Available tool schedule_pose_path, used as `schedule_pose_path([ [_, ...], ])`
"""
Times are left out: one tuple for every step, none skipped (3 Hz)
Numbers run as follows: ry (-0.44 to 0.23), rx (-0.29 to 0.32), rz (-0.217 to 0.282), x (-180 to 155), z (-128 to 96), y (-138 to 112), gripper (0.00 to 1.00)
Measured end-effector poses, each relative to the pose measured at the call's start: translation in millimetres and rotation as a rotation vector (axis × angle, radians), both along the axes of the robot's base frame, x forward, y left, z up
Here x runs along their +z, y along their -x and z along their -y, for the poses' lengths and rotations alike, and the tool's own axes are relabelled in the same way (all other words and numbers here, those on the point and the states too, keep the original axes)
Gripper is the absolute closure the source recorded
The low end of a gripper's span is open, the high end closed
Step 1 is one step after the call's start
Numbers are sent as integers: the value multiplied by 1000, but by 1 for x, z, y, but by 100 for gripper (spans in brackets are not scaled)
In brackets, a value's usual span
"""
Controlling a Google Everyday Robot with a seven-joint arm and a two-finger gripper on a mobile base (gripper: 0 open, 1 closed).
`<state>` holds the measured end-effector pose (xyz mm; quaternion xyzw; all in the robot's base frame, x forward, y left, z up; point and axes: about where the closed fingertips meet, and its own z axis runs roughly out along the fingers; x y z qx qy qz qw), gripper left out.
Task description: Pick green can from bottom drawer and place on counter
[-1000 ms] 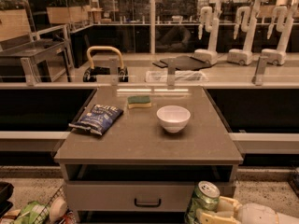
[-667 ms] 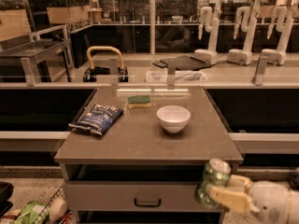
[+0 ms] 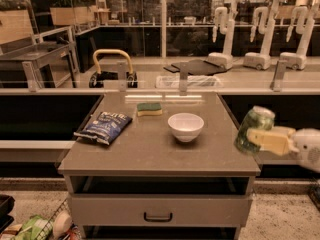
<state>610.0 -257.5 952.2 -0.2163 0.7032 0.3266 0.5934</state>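
One gripper (image 3: 264,140), right edge of frame, pinching green can (image 3: 254,125) side-on. Can airborne, slightly tilted, long axis near upright, just off counter (image 3: 150,156) right edge. Counter surface lies mid-frame.

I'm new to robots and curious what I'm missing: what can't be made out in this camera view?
Gripper, by the counter's right edge, shut on the green can: its far finger is hidden behind the can.
Robot arm: cut off by the right edge.
Below the handled drawer: cut off by the bottom edge.
Blue snack bag: print too small to read.
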Motion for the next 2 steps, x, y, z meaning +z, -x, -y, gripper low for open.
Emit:
schedule_pose_path([
  [-1, -121, 30, 36, 28, -50, 100],
  [15, -241, 52, 49, 37, -104, 100],
])
